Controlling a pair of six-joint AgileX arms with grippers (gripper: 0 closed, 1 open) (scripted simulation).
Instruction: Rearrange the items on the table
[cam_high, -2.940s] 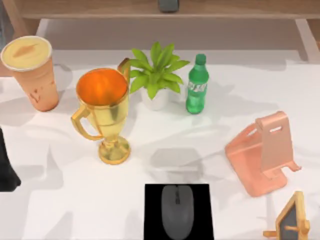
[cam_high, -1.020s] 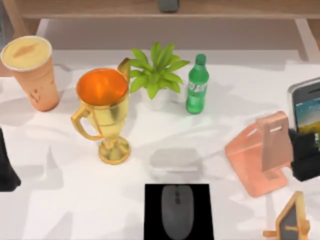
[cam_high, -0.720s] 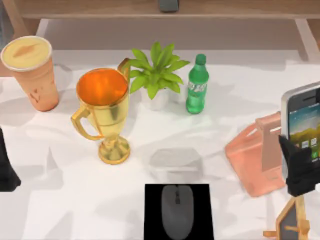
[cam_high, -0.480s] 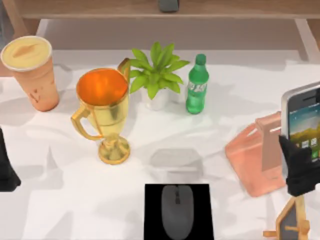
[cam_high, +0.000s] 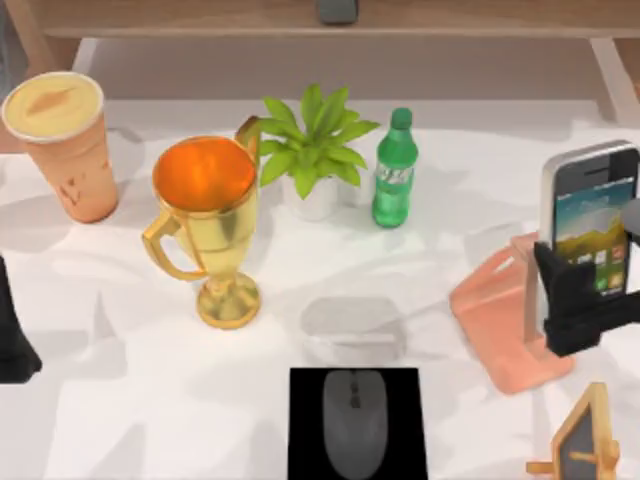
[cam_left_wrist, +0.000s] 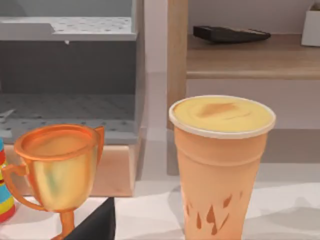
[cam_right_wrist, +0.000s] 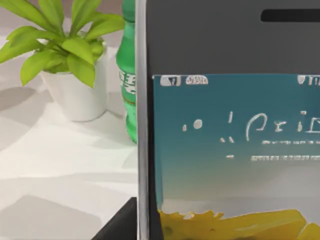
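Observation:
My right gripper (cam_high: 588, 290) is shut on the lower part of the smartphone (cam_high: 590, 215), holding it upright above the pink phone stand (cam_high: 495, 305) at the right of the table (cam_high: 120, 400). In the right wrist view the smartphone (cam_right_wrist: 230, 125) stands close up, screen lit. The grey mouse (cam_high: 354, 420) lies on a black pad (cam_high: 305, 400) at the front middle. At the far left stands the orange cup (cam_high: 65, 145) with its cream lid, also seen upright in the left wrist view as the cup (cam_left_wrist: 220, 165). My left arm (cam_high: 10, 340) is parked at the left edge.
A gold trophy (cam_high: 205, 215) stands left of centre. A potted plant (cam_high: 315, 150) and a green bottle (cam_high: 393, 170) stand at the back middle. A small wooden easel (cam_high: 585, 440) sits at the front right corner. A wooden shelf runs along the back.
My right gripper came in from the right edge with the smartphone and moved left, over the pink stand. The left arm and the other things stayed put.

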